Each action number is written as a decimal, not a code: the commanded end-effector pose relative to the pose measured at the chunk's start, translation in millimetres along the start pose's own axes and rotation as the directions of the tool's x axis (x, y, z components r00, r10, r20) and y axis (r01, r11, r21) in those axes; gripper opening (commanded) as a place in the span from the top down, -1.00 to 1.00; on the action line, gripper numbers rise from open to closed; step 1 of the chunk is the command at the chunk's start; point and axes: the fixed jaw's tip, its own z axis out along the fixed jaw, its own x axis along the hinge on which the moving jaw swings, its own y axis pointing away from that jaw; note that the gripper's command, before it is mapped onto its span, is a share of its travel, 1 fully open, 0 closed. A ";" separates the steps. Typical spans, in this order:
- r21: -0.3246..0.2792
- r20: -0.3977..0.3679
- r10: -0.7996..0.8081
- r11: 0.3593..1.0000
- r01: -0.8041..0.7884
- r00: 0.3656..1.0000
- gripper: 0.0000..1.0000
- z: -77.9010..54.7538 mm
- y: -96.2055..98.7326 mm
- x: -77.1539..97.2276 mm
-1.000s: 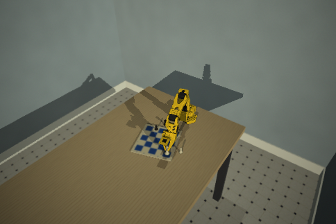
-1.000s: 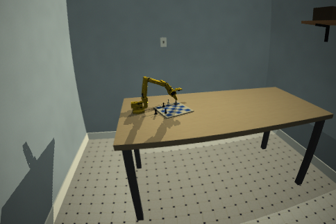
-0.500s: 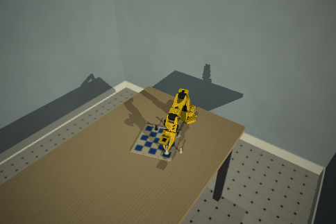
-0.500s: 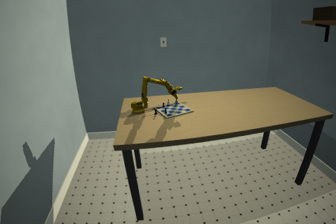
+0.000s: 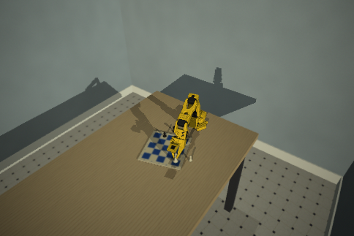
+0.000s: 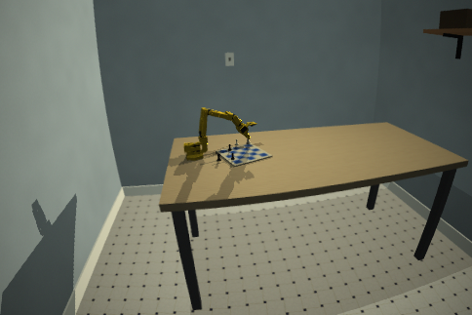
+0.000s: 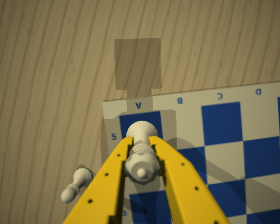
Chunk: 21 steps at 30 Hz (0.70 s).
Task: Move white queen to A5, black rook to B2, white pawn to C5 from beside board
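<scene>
My gripper (image 7: 141, 165) is shut on the white queen (image 7: 142, 150) and holds it upright over the blue corner square in column A, row 5 of the board (image 7: 206, 150). In the wrist view the queen's base covers most of that square; I cannot tell if it touches the board. The white pawn (image 7: 76, 184) stands on the table just off the board's left edge, beside the gripper. In the top view the gripper (image 5: 175, 157) is at the board's near right corner, with the pawn (image 5: 190, 158) to its right. A black piece (image 5: 164, 134) stands on the board's far side.
The arm's base (image 5: 199, 121) sits behind the board (image 5: 164, 149). The table's right edge (image 5: 241, 160) lies beyond the pawn. In the exterior view black pieces (image 6: 232, 156) stand on the board and one (image 6: 217, 156) at its left side.
</scene>
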 end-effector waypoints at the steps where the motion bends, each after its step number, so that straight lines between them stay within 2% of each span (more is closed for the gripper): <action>1: -0.005 -0.007 0.002 1.000 -0.002 1.000 1.00 4.0 2.6 2.3; 16: -0.005 -0.007 0.002 1.000 -0.002 1.000 1.00 7.7 2.6 4.6; 21: -0.005 -0.008 0.002 1.000 -0.002 1.000 1.00 12.1 2.7 11.3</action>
